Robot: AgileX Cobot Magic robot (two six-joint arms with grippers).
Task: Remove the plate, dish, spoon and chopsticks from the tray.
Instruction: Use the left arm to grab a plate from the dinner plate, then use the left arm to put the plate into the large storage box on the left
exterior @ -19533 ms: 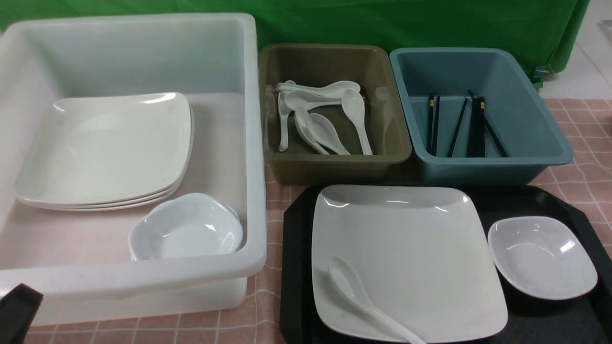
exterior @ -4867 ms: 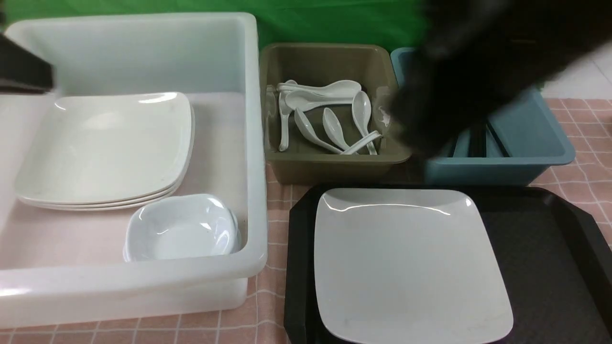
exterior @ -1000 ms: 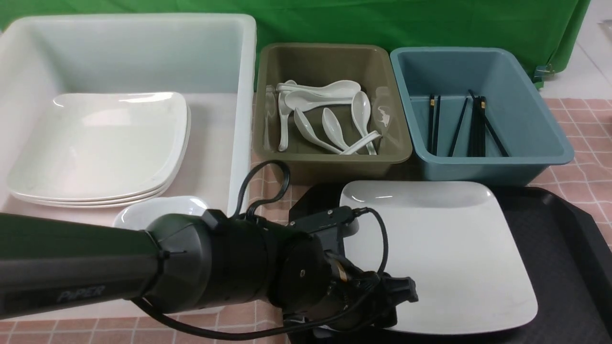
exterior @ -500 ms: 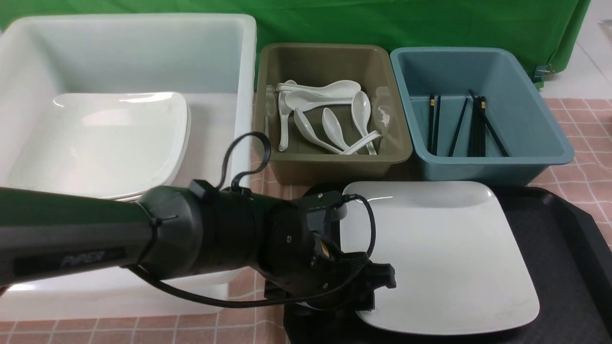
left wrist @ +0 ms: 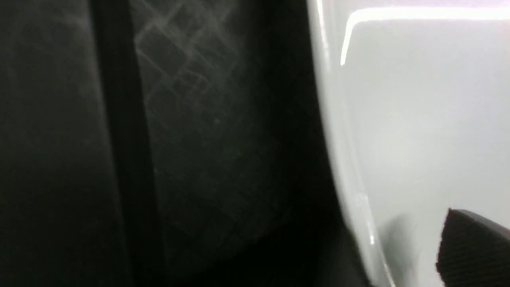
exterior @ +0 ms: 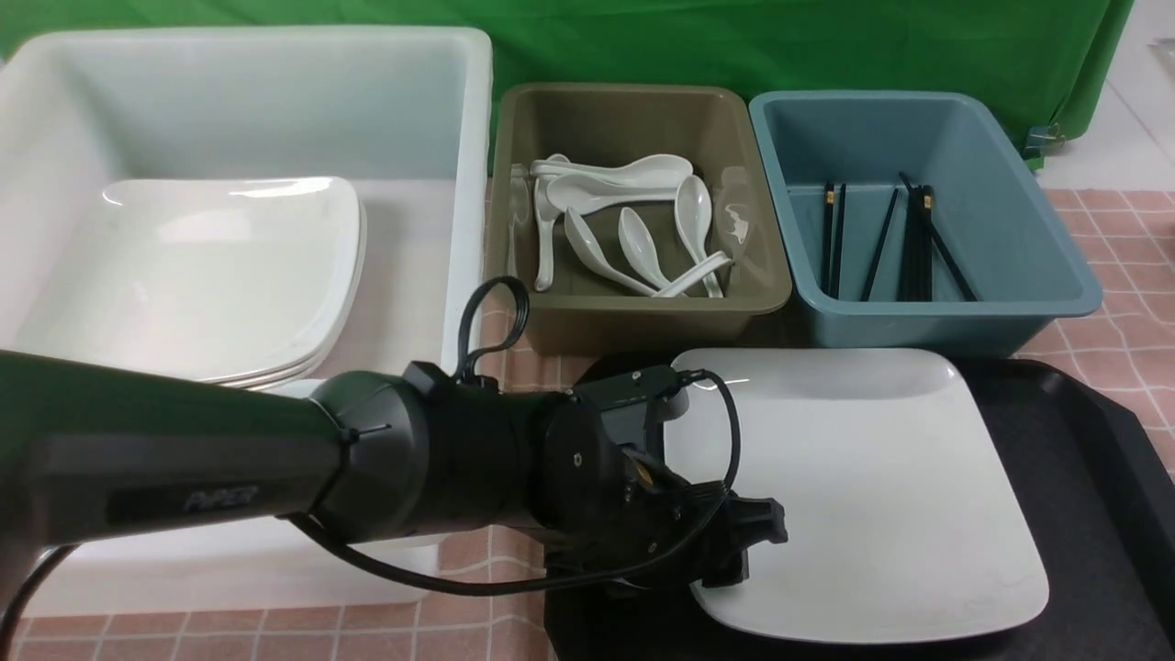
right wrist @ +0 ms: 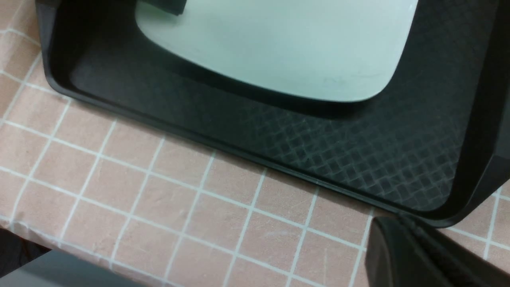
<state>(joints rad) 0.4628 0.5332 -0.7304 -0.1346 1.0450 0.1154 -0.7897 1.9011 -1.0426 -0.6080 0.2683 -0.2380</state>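
Note:
The large white square plate (exterior: 863, 477) lies on the black tray (exterior: 1083, 441), toward its left half. My left gripper (exterior: 734, 551) is at the plate's near-left edge. In the left wrist view one ribbed finger pad (left wrist: 474, 247) hovers over the plate (left wrist: 418, 119), clear of its rim, with the tray (left wrist: 199, 119) beside it; the other finger is hidden, so the gripper reads open. My right gripper (right wrist: 422, 255) is shut and empty, above the tablecloth by the tray's corner (right wrist: 358, 151). Spoons (exterior: 633, 229) lie in the olive bin, chopsticks (exterior: 909, 243) in the blue bin. The dish is hidden behind my left arm.
A big white bin (exterior: 275, 92) at the left holds a stack of square plates (exterior: 184, 266). The olive bin (exterior: 643, 308) and blue bin (exterior: 1010, 229) stand just behind the tray. My left arm stretches across the white bin's front wall.
My left gripper has come in from the left to the plate's edge, and the plate has slid slightly right on the tray. The left jaws have opened wide and are now closing.

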